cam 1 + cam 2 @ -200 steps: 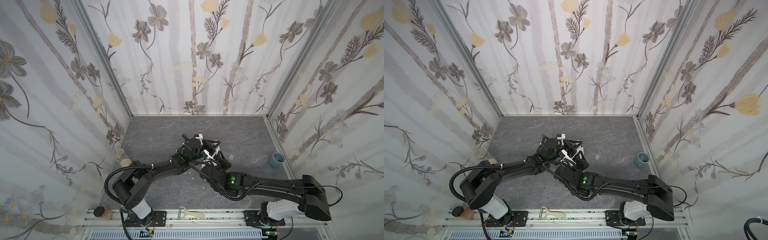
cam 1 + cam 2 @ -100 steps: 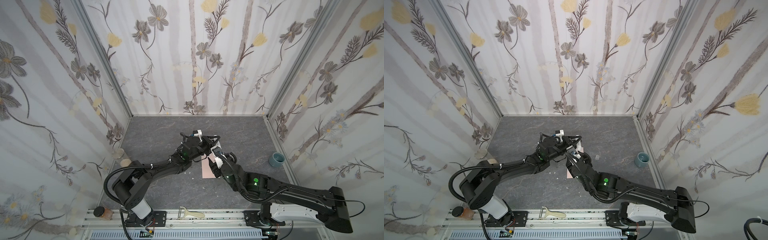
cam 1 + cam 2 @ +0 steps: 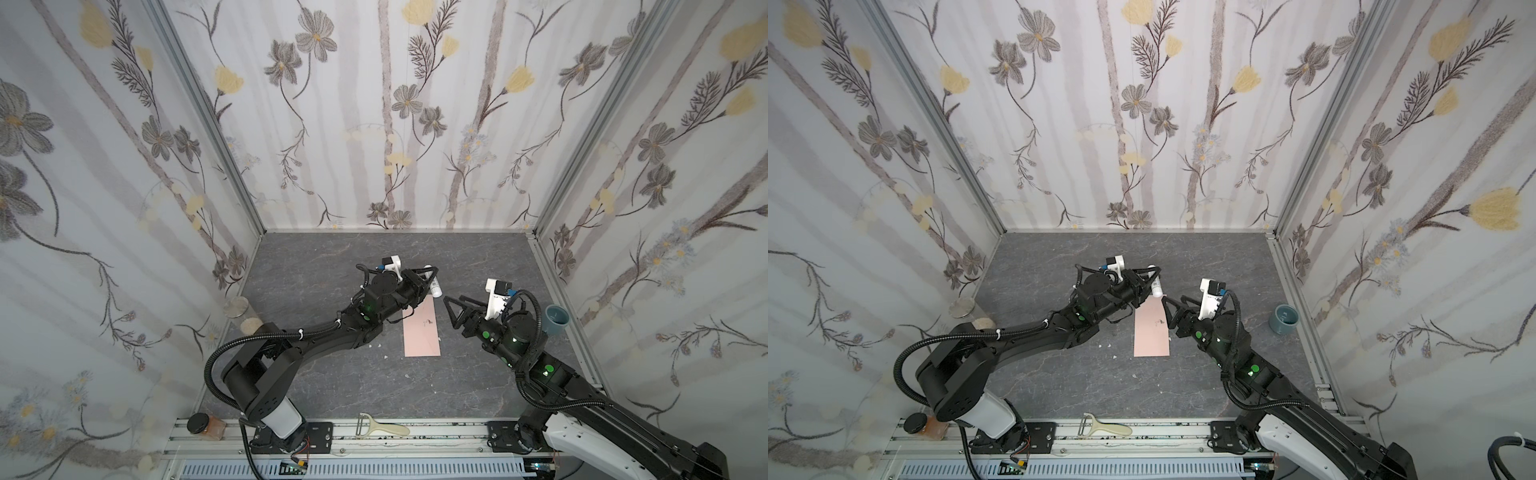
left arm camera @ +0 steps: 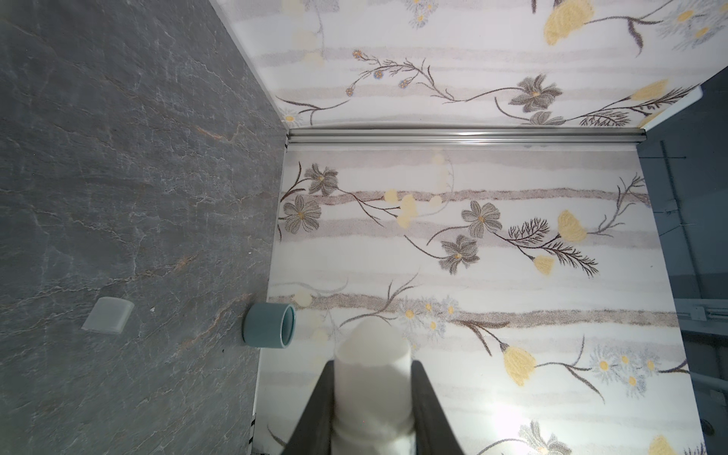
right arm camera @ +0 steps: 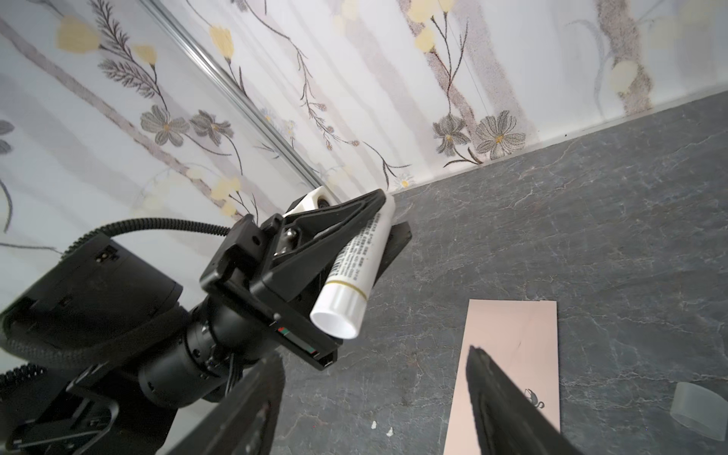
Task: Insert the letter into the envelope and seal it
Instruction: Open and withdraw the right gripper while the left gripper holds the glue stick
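Left pincer clamps glue stick near flat envelope.

A dark grey, marble-veined surface fills the walled cell. The envelope, pale pink with a small dark mark on it, lies flat near the surface's middle, long sides running front to back. A blue-grey cup stands upright against the right edge. A small translucent cap rests between envelope and cup. A few white scraps dot the surface just left of the envelope's front end.
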Tool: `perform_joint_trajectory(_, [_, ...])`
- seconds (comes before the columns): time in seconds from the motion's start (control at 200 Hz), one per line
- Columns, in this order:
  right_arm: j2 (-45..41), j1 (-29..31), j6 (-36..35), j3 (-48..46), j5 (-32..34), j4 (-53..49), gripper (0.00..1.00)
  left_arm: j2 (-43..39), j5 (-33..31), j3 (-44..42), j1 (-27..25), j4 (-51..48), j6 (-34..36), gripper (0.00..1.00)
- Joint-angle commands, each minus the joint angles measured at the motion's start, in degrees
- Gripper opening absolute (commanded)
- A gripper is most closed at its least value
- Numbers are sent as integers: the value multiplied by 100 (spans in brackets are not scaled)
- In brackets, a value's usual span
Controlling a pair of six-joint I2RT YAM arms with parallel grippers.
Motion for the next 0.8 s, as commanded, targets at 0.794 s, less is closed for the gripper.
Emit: perform_joint_trajectory(0.794, [1110,-153,1812,-252,-484,1996,38,148,-1320,18,-376,373,430,0])
